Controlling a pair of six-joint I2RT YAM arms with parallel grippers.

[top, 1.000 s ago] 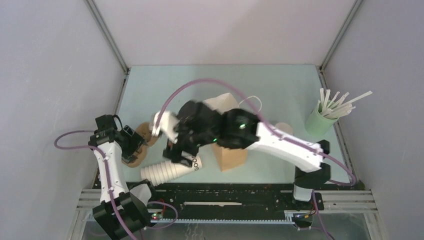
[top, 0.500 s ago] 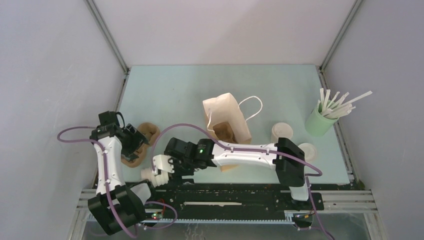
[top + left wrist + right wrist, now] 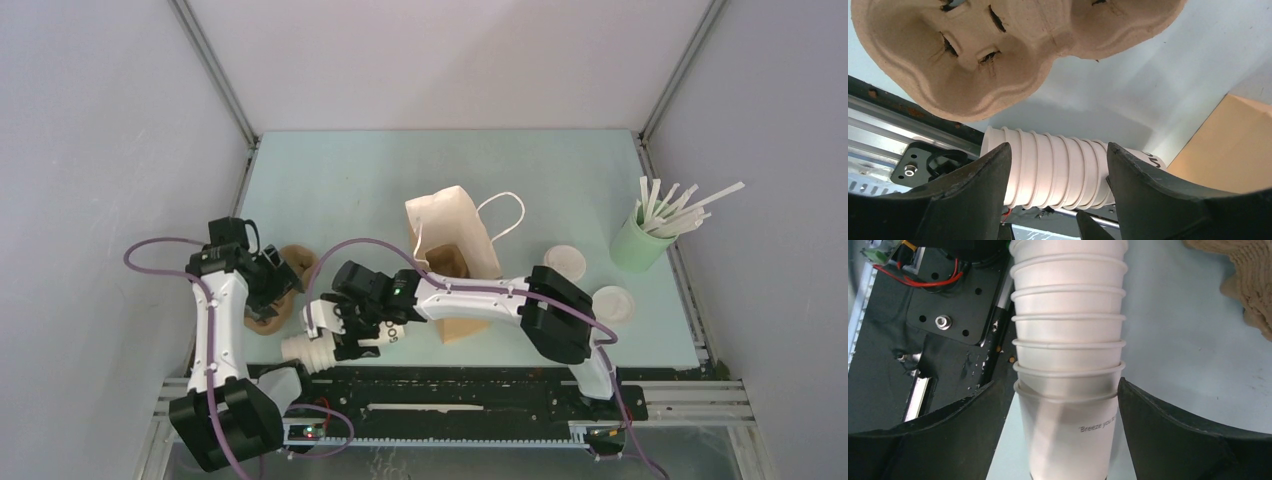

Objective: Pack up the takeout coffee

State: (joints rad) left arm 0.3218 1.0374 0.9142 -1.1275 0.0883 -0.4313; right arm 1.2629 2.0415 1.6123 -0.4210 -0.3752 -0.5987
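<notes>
Because the right gripper [image 3: 1063,385] has its jaws spread astride the lying cup stack [image 3: 1068,340], closing could crush it or roll it off the counter's [image 3: 350,180] near edge. The left gripper [image 3: 1058,150] gapes empty near the pulp carrier [image 3: 973,55]. Only the overhead view shows the white lids [image 3: 565,262], beside the paper bag [image 3: 455,235], well apart from both

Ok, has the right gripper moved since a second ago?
Yes. The right gripper has shifted toward the near side, off the paper bag it was covering, and its open jaws now straddle the lying cup stack.
</notes>
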